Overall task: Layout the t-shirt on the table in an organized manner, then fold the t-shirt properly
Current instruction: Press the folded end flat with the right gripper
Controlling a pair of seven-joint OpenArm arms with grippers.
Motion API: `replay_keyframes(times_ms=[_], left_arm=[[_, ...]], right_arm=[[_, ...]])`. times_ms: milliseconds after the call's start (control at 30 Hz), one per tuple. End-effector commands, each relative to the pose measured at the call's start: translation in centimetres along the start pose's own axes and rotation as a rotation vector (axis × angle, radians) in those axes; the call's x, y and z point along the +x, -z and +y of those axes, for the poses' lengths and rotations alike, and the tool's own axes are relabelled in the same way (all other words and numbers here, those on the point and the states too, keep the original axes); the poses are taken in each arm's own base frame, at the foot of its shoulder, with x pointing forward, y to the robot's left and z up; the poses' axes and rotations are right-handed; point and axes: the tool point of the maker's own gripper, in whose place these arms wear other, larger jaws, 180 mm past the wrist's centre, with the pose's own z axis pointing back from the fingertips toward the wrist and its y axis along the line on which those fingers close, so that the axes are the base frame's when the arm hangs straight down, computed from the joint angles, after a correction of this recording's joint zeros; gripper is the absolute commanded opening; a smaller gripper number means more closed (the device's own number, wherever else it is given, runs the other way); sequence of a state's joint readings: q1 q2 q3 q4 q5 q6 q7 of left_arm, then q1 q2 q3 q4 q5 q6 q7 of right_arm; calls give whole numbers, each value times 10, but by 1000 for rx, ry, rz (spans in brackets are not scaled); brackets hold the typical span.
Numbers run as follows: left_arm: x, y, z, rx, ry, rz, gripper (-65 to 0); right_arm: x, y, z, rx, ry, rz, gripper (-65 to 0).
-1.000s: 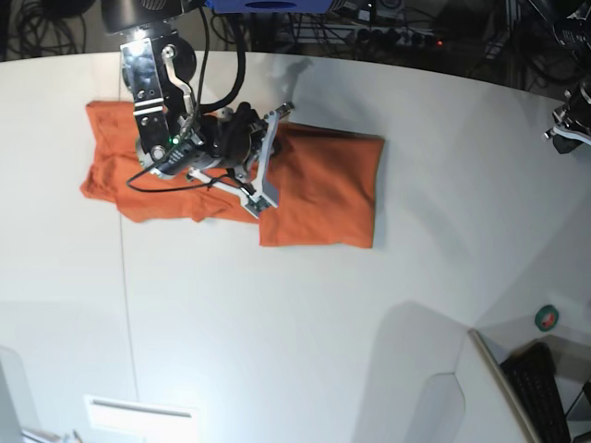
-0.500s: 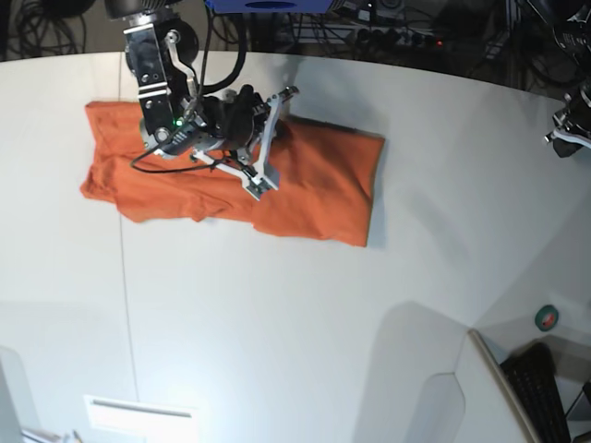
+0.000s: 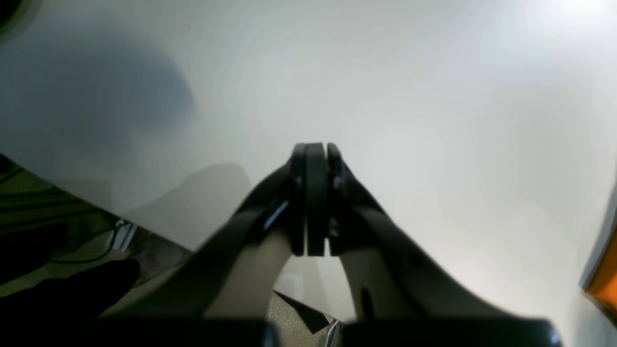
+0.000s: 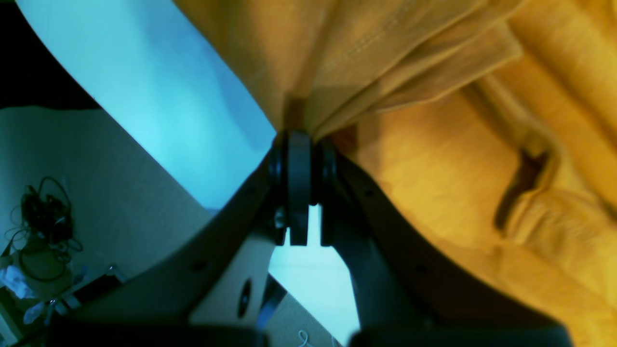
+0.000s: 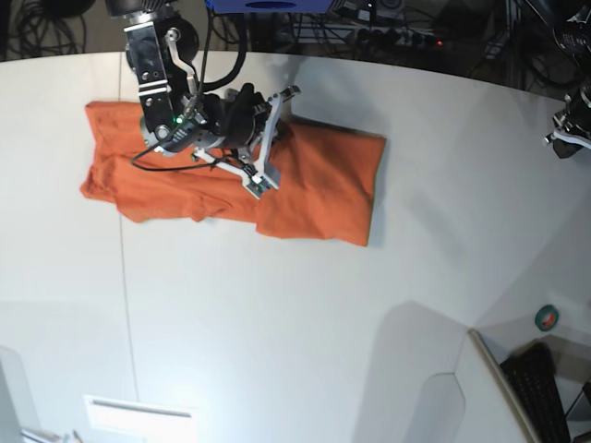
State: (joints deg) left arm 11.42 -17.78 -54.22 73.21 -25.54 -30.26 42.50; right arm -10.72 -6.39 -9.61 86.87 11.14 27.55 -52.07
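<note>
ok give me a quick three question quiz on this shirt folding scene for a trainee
1. True or false: the right gripper has its jaws shut on a fold of the plain orange cloth t-shirt.
2. What is the left gripper holding? A) a sleeve B) the collar C) nothing
3. Fill in: the t-shirt lies on the large smooth ___ table.

Key: 1 true; 2 C, its jaws are shut and bare above the table; 3 white.
</note>
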Motion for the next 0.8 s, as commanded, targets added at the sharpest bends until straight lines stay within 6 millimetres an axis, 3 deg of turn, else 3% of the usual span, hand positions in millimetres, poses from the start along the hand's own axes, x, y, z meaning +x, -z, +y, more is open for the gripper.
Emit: replay_keyframes(times_ms=[0,367,400,500,767], left_arm=[[20,-4,3,0,21,-51,-650],[20,-4,3,0,20,-52,-650],[20,-4,3,0,20,-52,-650],[20,-4,3,0,20,-52,-650],[20,-4,4,2,19,-52,-650]], right_arm=[[12,-2,3,11,-6,-38,-650],[14,-2,2,9,-7,-42,-650],[13,-2,3,10,-6,-41,-636],[12,-2,3,9,-5,-39,-507],[6,-4,2,5,0,-32,-497]])
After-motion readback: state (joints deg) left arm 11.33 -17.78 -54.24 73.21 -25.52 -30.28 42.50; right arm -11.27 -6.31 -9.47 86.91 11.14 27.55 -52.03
